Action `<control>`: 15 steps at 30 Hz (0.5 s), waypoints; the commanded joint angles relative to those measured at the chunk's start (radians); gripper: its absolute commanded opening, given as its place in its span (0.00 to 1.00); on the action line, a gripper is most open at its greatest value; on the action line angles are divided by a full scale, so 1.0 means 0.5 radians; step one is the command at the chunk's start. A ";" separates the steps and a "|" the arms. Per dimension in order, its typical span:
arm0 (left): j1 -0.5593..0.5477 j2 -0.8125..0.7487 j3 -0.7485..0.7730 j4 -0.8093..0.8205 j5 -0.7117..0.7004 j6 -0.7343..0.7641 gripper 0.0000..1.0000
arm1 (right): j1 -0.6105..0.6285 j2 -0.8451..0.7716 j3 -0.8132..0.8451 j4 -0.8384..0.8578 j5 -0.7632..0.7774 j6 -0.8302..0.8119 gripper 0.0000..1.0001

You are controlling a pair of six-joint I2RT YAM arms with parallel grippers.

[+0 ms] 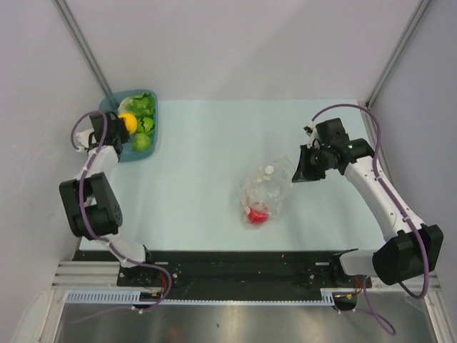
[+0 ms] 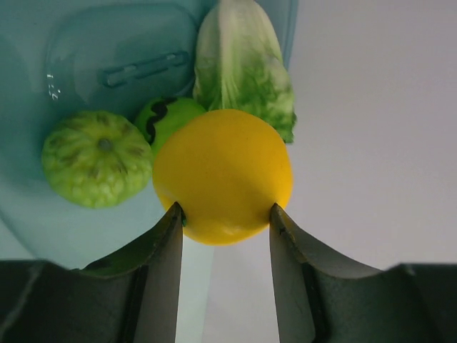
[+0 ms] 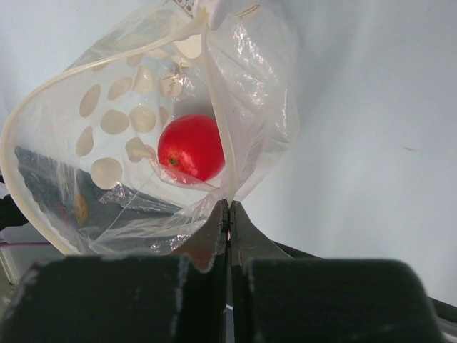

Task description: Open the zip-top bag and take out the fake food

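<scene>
Your left claw (image 2: pixel 226 214) is at the teal tray (image 1: pixel 107 107), in the desk's (image 1: pixel 207 150) far left corner. It is half closed around the yellow fruit (image 2: pixel 223 171), with a fingertip touching each side of it. The fruit is over the inside of the tray, lifted clear. Inside the tray, behind the fruit, the lettuce leaf (image 2: pixel 243 64) lies against the rim. A bumpy green piece (image 2: pixel 96 158) sits on the tray floor to one side, and a small green piece (image 2: pixel 171 118) with dark markings is tucked between them, below the fruit. The zip-top bag (image 1: pixel 268 187) lies crumpled on the desk well apart from the tray, out to the tray's right and nearer the arm bases. Its mouth is open, with the zip strip curving in a wide loop in the right wrist view. The red piece (image 3: pixel 191 147) is inside the bag, seen through the dotted film. Your right claw (image 3: pixel 228 211) is on the side of the bag facing away from the tray. Its fingers are pressed fully together and pinch the bag's edge, and the film rises straight out of the pinch.
</scene>
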 commanded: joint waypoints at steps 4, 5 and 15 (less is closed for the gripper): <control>0.047 0.517 0.404 0.126 -0.045 -0.385 0.00 | -0.013 0.116 0.163 0.066 -0.061 -0.157 0.00; 0.050 0.588 0.490 0.078 -0.076 -0.373 0.00 | -0.020 0.125 0.169 0.090 -0.079 -0.175 0.00; 0.127 1.002 0.969 -0.119 -0.144 -0.247 0.08 | -0.004 0.187 0.142 0.146 -0.037 -0.083 0.00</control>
